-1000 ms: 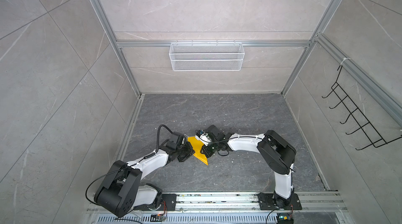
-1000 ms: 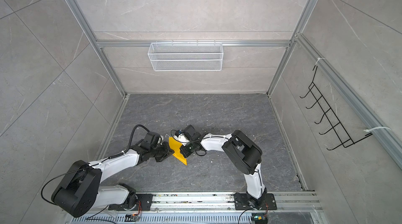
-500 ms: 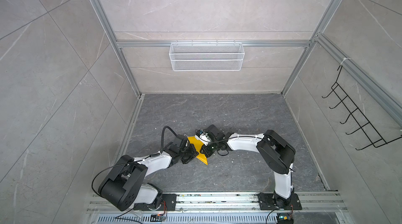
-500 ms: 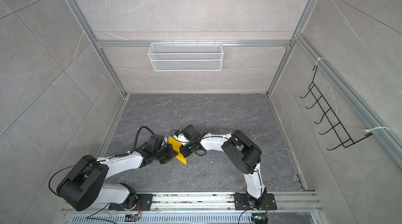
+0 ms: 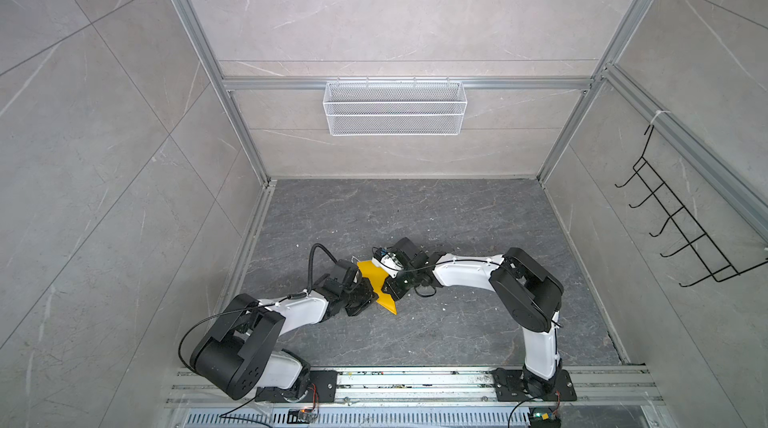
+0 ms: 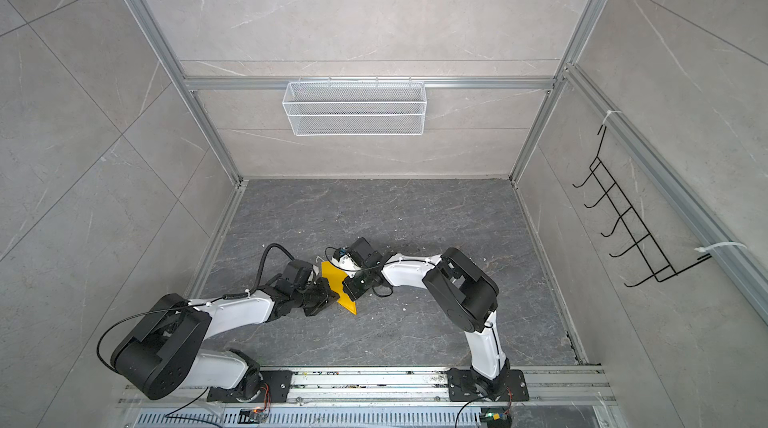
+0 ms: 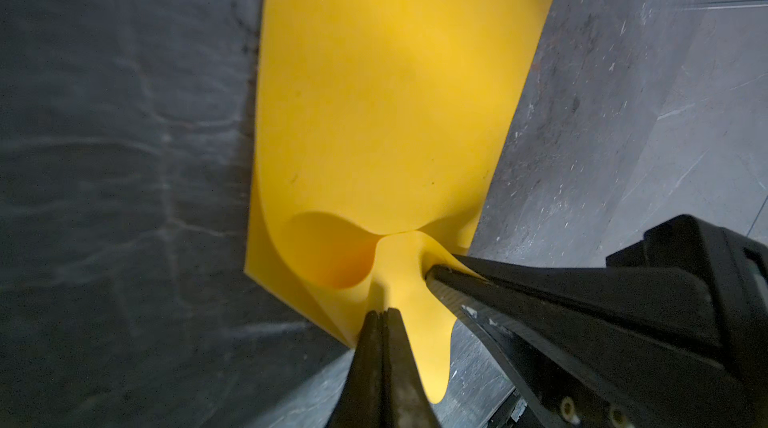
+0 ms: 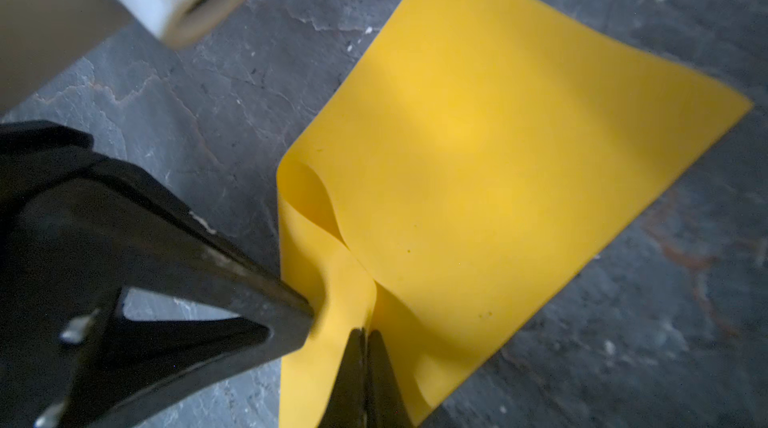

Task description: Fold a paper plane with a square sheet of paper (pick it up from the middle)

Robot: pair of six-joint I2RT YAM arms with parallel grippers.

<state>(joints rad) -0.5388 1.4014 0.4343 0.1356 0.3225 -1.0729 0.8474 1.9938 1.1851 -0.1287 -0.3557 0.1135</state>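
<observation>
The square sheet of paper [image 5: 376, 285] [image 6: 337, 280], bright yellow, lies on the dark floor between both arms, its middle pulled up into a ridge. My left gripper [image 5: 368, 293] [image 6: 331, 296] is shut on that ridge, its tips [image 7: 382, 314] pinching the sheet of paper [image 7: 395, 93]. My right gripper [image 5: 390, 286] [image 6: 347, 286] meets it from the opposite side, jaws [image 8: 365, 332] shut on the same ridge of the sheet of paper [image 8: 498, 147]. Curled loops of paper bulge beside each pinch. The two grippers almost touch. No paper plane is in view.
A white wire basket [image 5: 395, 107] hangs on the back wall. A black hook rack [image 5: 681, 234] is on the right wall. An aluminium rail [image 5: 415, 380] carrying both arm bases runs along the front edge. Metal frame posts stand at the floor's corners.
My left arm has shifted slightly at the paper, and its jaws are shut on the ridge. The right arm and the sheet have stayed in place.
</observation>
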